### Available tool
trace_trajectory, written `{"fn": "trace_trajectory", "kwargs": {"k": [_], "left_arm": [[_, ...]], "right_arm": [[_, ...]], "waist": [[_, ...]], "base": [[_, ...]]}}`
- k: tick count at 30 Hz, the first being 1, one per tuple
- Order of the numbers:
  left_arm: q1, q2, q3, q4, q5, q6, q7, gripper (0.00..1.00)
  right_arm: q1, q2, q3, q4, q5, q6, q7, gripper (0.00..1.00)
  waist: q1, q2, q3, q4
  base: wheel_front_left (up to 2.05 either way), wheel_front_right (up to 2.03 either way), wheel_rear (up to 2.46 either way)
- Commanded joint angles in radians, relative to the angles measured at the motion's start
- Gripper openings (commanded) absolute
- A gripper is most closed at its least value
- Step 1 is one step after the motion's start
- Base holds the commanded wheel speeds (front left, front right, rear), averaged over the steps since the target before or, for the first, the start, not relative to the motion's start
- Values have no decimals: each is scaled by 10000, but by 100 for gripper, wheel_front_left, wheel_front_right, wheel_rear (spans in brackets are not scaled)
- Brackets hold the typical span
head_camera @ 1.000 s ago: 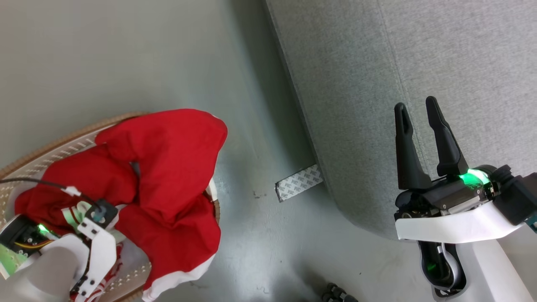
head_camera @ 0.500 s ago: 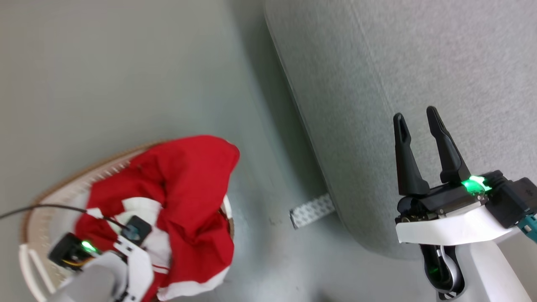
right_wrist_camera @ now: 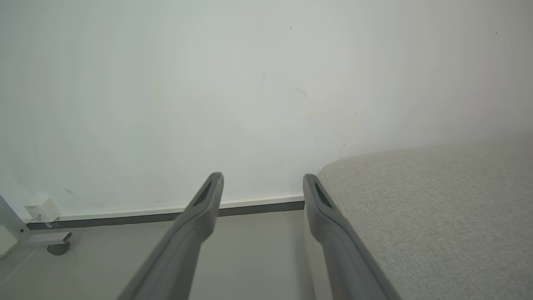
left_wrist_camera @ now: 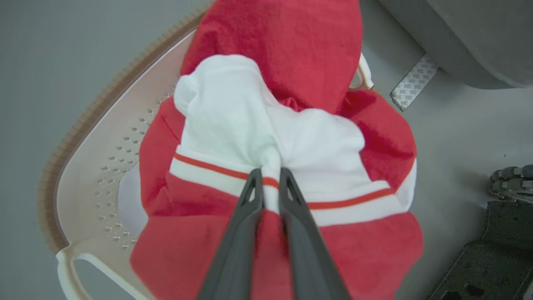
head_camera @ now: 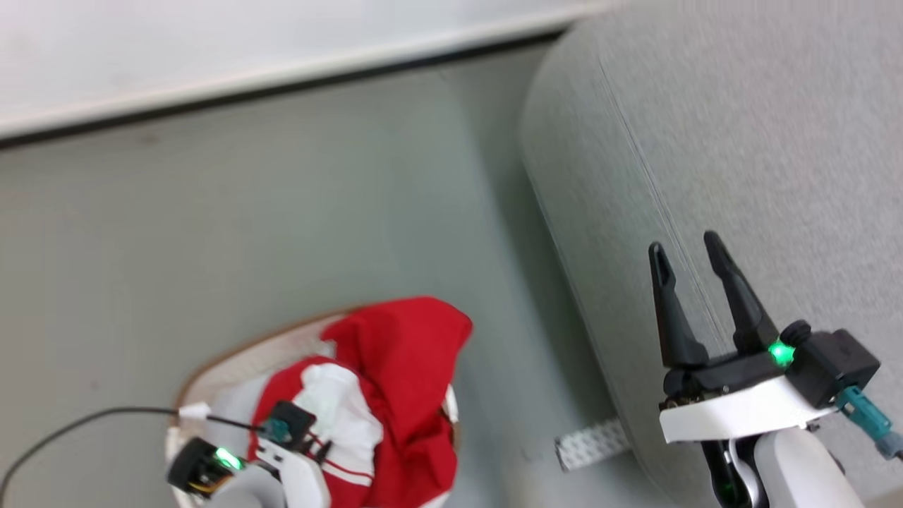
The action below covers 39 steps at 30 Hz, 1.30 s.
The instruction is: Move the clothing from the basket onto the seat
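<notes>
Camera has swung up; basket (head_camera: 240,356) now lower left. Left claw (left_wrist_camera: 270,173) clamps the clothing (left_wrist_camera: 291,46), right claw (head_camera: 683,243) gapes empty. Lift it fully clear before crossing to the seat (head_camera: 748,141).

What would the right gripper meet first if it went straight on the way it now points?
Probably the white wall just above the baseboard: the right gripper frames it between open fingers, with nothing in front. The seat has its rounded edge close beside that line and might be brushed first; depth is unclear.
</notes>
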Motion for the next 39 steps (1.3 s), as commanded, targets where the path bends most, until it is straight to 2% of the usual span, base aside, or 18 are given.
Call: {"fn": "trace_trajectory", "kwargs": {"k": [1,10,11,14,18,30,39], "left_arm": [[193,-77,24,-54,-163,17,-139,0],[454,-414,291,-853,-637,17,-408,0],[388,-412,408,-1086,-646,30,-417,0],[501,-350,823,-1894,-578,134,-414,0],[802,-238,1540,-3038,-490,372,-417,0],[1108,116,2839,-6556,355,893,-420,0],[1016,455,3359,-8509,240,1283,-260,0]], "right_arm": [[185,-45,-14,90,-70,-21,1,100],[644,-42,-100,639,-308,-21,-1,100],[697,-42,-121,688,-282,-21,1,100],[817,-50,-172,589,783,-21,1,100],[907,-47,-114,575,1197,-21,1,100],[1319,-41,-152,651,1508,-21,1,100],[1636,-43,86,780,1548,-21,2,100]], "waist": [[1,0,-788,640],[1,0,-2061,1690],[1,0,-2152,1799],[1,0,-2420,2095],[1,0,-2729,2395],[1,0,-3372,3259],[1,0,-3682,3570]], "base": [[0,0,0],[0,0,0],[0,0,0],[0,0,0],[0,0,0],[0,0,0],[0,0,0]]}}
